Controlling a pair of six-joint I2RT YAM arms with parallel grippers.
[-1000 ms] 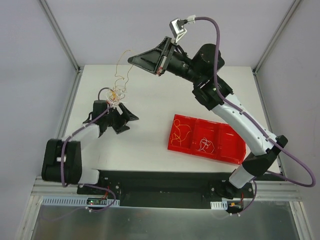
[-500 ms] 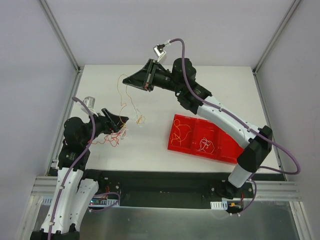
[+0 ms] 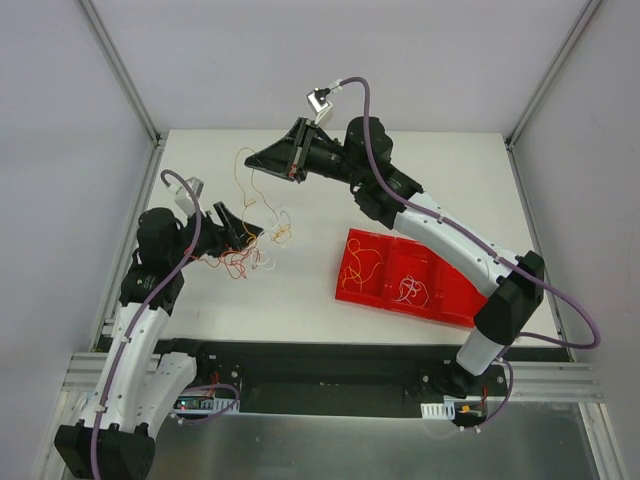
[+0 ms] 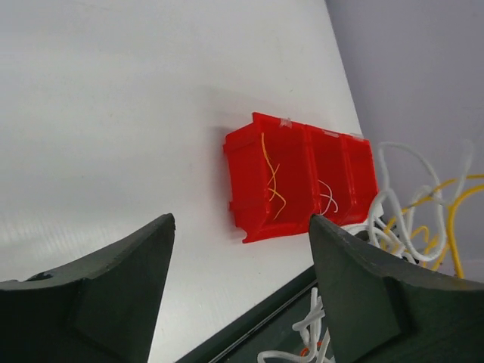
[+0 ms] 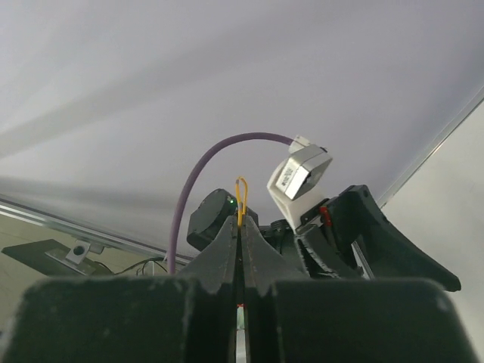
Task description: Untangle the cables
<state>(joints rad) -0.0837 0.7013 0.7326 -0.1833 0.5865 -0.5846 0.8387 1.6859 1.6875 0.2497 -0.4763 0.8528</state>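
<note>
The cables are a loose tangle (image 3: 243,262) of reddish-brown, white and orange-yellow strands hanging in the air at my left gripper (image 3: 243,228). White and yellow loops (image 4: 412,219) show beside the right finger in the left wrist view. My left gripper (image 4: 242,221) is open, with nothing between its fingers. My right gripper (image 3: 252,157) is raised over the far left of the table and is shut on a thin yellow strand (image 3: 262,205) that hangs down to the tangle. In the right wrist view a yellow loop (image 5: 241,198) sticks out past the closed tips of the gripper (image 5: 240,227).
A red three-compartment bin (image 3: 458,318) lies right of centre and holds yellow strands (image 3: 365,265) in its left compartment and white ones (image 3: 408,290) in the middle. It also shows in the left wrist view (image 4: 246,178). Metal frame rails run along both table sides.
My right gripper came down and left with the yellow strand, then held still. My left arm rose; the tangle now hangs at its gripper.
</note>
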